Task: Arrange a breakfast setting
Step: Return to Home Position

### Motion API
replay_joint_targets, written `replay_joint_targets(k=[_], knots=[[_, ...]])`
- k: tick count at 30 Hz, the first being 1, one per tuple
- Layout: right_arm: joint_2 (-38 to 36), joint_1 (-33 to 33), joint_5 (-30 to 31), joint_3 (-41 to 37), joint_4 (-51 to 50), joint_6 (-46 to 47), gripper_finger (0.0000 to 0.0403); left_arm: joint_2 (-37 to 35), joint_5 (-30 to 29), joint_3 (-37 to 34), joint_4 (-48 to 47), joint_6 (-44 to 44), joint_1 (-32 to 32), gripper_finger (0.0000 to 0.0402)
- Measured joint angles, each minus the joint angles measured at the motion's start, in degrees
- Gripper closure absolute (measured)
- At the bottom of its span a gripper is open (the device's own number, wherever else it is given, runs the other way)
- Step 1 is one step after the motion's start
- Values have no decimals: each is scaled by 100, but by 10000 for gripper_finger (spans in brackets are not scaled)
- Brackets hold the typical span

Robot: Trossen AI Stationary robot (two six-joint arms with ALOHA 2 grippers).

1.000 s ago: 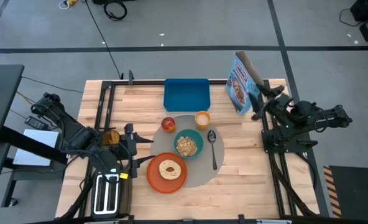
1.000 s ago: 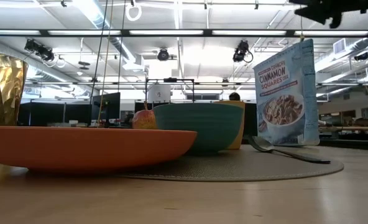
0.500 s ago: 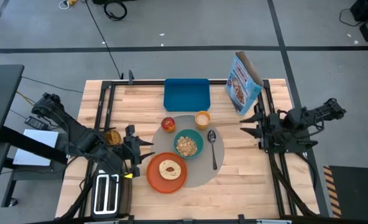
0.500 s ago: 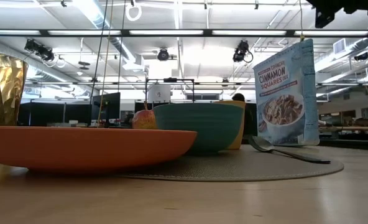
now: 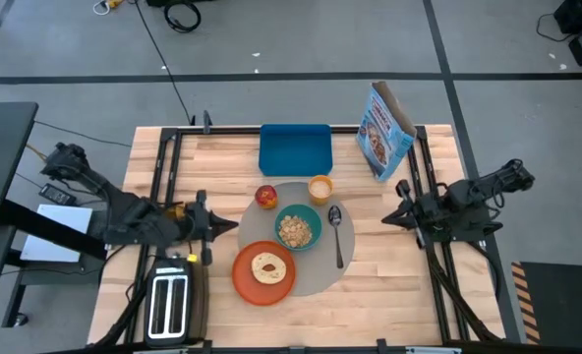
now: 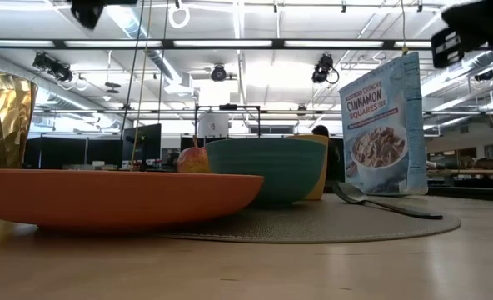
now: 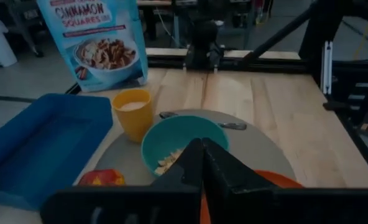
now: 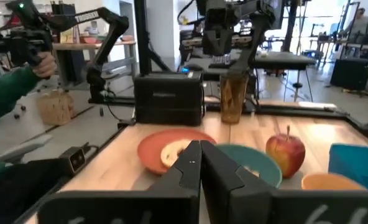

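1. left gripper is hovering over the left side of the wooden table, just left of the large round grey mat; its fingers are pressing together, gripping nothing.
2. right gripper is hovering over the right side of the table, well right of the mat; its fingers are closing on each other too, empty.
3. teal bowl is sitting at the mat's centre, holding beige cereal pieces.
4. orange plate is lying at the mat's near-left, overlapping its edge and carrying the round bread.
5. red apple is standing at the mat's far-left edge; small orange-yellow cup is standing at the far edge, near the apple on its right.
6. metal spoon is lying on the mat just right of the bowl, scoop end pointing far.
7. blue cereal bag is standing upright at the table's far right, off the mat.
8. blue rectangular tray is sitting at the far edge, just beyond the mat; silver-and-black two-slot toaster is sitting at the near-left corner.
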Motion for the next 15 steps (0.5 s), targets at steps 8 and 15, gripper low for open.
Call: replay_joint_targets(k=[8, 15], knots=[[-458, 0, -119, -670, 168, 130, 389, -887, 529, -1123, 697, 72, 731, 388], [-574, 0, -312, -1157, 655, 263, 396, -1689, 617, -1843, 1191, 341, 1145, 393]])
